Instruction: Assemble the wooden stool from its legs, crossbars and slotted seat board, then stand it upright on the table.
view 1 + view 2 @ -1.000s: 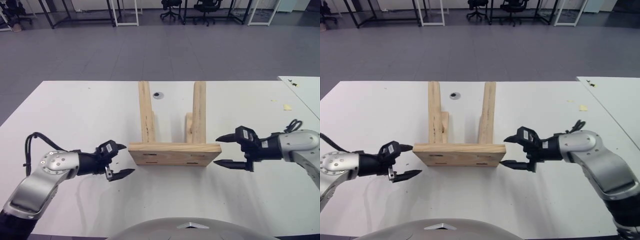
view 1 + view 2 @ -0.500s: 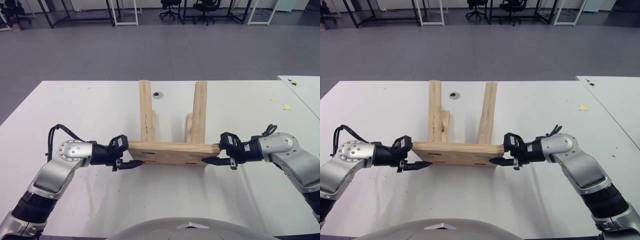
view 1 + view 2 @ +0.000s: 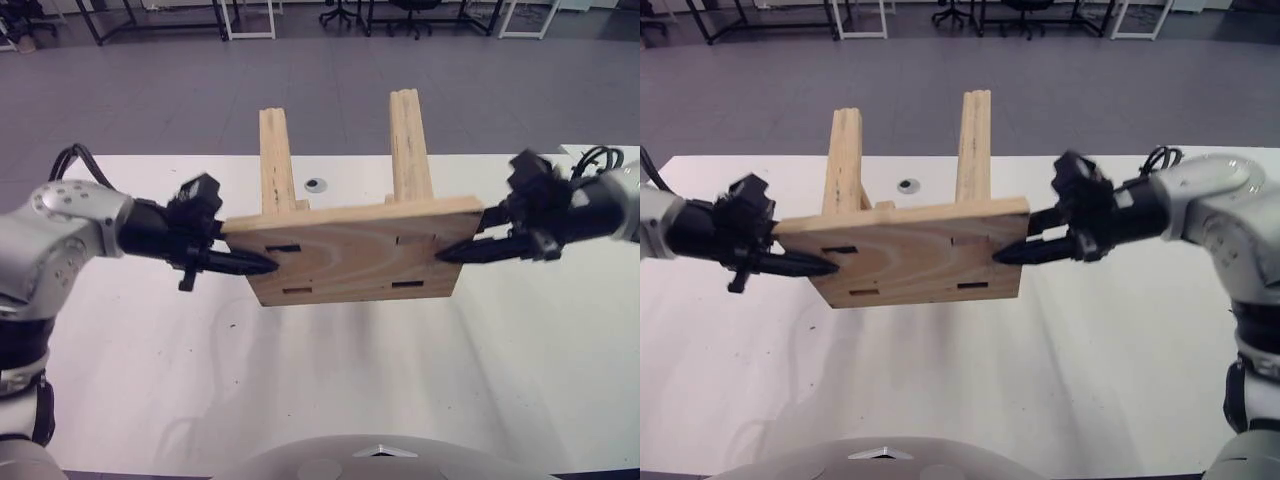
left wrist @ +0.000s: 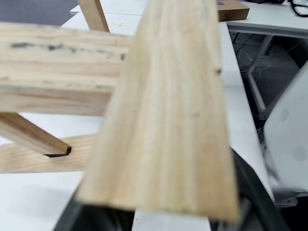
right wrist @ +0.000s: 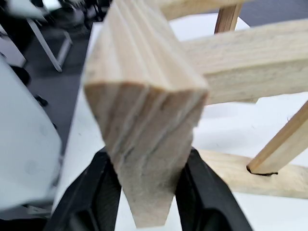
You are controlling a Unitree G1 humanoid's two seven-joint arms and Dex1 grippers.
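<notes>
— What's new since a second ago?
— My left gripper (image 3: 240, 258) and right gripper (image 3: 465, 242) have clamped the seat board's ends and lifted. The stool (image 3: 350, 250) now hangs clear of the table (image 3: 330, 390), legs pointing away from me.
— Meaning?
— It looks assembled. I'd say it only needs turning and setting down.
— Obstacles?
— Only a small dark disc (image 3: 316, 185) on the table beyond.

One stool (image 3: 350, 250) — four seat-board slots (image 3: 284, 247), two legs (image 3: 275, 160) showing — one left hand (image 3: 252, 262), one right hand (image 3: 452, 250).
</notes>
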